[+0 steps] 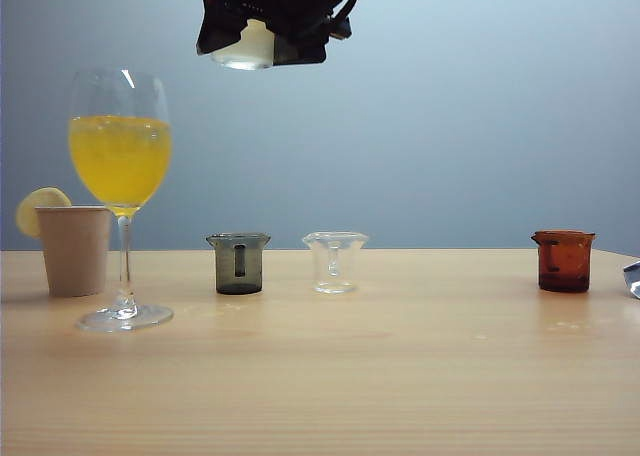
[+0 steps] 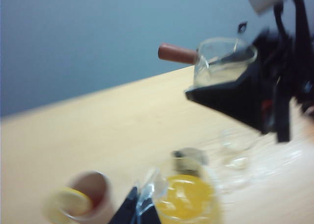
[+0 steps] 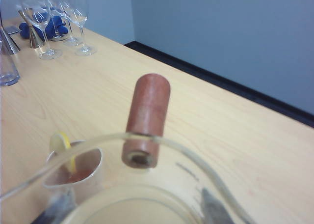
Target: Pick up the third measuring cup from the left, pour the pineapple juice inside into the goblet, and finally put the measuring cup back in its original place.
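Note:
My right gripper (image 1: 262, 21) hangs high over the table, shut on the third measuring cup (image 1: 245, 48), which holds pale pineapple juice (image 1: 243, 54). In the right wrist view the cup's rim and reddish-brown stub (image 3: 146, 120) fill the foreground, with juice (image 3: 132, 211) inside. The goblet (image 1: 120, 166) stands lower and to the left, its bowl full of yellow liquid. The left wrist view shows the cup (image 2: 223, 62) in the right gripper (image 2: 245, 98), above and beyond the goblet (image 2: 189, 199). My left gripper (image 2: 140, 211) is held up off to the side of the goblet, its dark fingers together. The original place (image 1: 450, 276) is bare wood.
A tan paper cup (image 1: 72, 248) with a lemon slice stands left of the goblet. In a row stand a dark grey cup (image 1: 238, 263), a clear flared cup (image 1: 334, 261) and an amber cup (image 1: 563, 260). Spare wine glasses (image 3: 49, 17) crowd a far table corner.

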